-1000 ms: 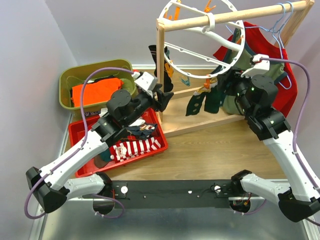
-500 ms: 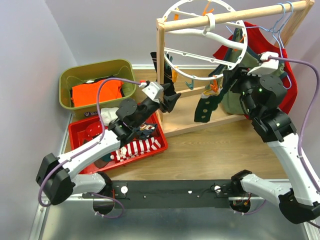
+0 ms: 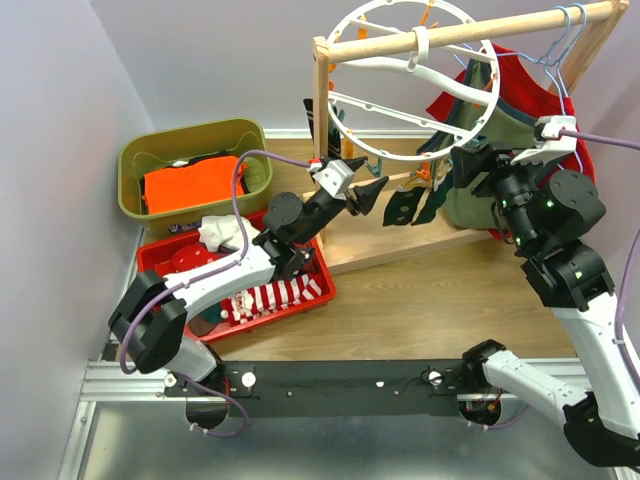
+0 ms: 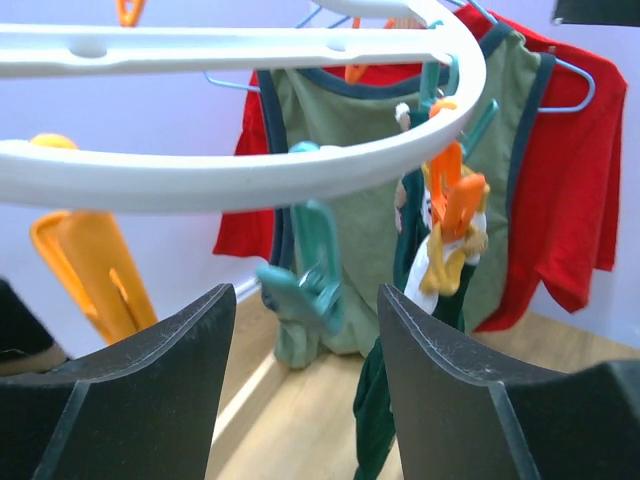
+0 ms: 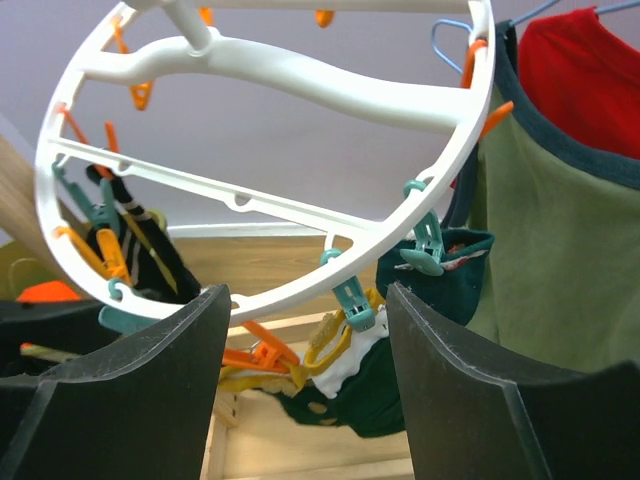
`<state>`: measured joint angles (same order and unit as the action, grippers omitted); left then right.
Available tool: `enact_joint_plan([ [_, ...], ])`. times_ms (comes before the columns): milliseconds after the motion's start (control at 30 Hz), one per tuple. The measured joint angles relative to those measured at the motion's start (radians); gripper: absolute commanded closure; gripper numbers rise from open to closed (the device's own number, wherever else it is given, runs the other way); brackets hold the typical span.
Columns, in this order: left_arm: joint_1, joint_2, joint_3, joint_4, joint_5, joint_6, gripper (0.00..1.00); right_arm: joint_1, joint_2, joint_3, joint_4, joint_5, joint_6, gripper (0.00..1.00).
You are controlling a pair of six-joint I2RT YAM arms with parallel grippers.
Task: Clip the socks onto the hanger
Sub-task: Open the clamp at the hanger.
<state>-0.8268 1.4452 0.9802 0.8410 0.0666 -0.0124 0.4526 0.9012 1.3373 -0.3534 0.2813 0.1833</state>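
Left fingers [image 4: 150, 400] and right fingers [image 5: 130, 400] are released, empty; limp, light socks [image 3: 275, 297] are best pinched at the cuff.

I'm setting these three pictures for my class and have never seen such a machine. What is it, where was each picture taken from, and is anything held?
Two white robot arms share a table. One picture looks down from above; the other two come from cameras on each wrist. The left gripper and right gripper are open, holding nothing, near a round white plastic ring hanger on a wooden rack. A red plastic tray holds a red-and-white striped sock.
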Motion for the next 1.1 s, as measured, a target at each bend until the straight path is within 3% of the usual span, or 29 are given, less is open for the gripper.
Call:
enact_joint_plan([
  [133,0.0,0.041,0.026,0.042,0.002,0.008,0.42,0.0,-0.025,-0.008,0.005,-0.037,-0.002,0.28],
  [167,0.0,0.051,0.029,0.054,0.003,0.008,0.51,0.0,-0.034,-0.013,0.007,-0.049,-0.002,0.28],
  [467,0.0,0.079,0.03,0.095,0.017,-0.002,0.55,0.0,-0.078,-0.033,0.024,-0.202,-0.017,0.28],
  [567,-0.002,0.079,0.03,0.105,0.016,-0.005,0.69,0.0,-0.077,-0.033,0.029,-0.276,-0.021,0.28],
  [633,-0.005,0.079,0.03,0.108,0.016,-0.012,0.7,0.0,-0.067,-0.033,0.03,-0.338,-0.024,0.28],
  [667,-0.007,0.079,0.03,0.109,0.016,-0.012,0.77,0.0,-0.061,-0.031,0.029,-0.36,-0.024,0.28],
  [767,-0.013,0.079,0.03,0.115,0.017,-0.013,0.85,0.0,-0.016,-0.014,0.025,-0.475,-0.027,0.29],
  [933,-0.025,0.075,0.027,0.106,0.015,-0.019,0.86,0.0,0.057,0.006,0.016,-0.628,-0.013,0.32],
  [1100,-0.042,0.051,0.026,0.085,0.001,-0.018,0.85,0.0,0.105,0.014,0.009,-0.679,0.02,0.35],
])
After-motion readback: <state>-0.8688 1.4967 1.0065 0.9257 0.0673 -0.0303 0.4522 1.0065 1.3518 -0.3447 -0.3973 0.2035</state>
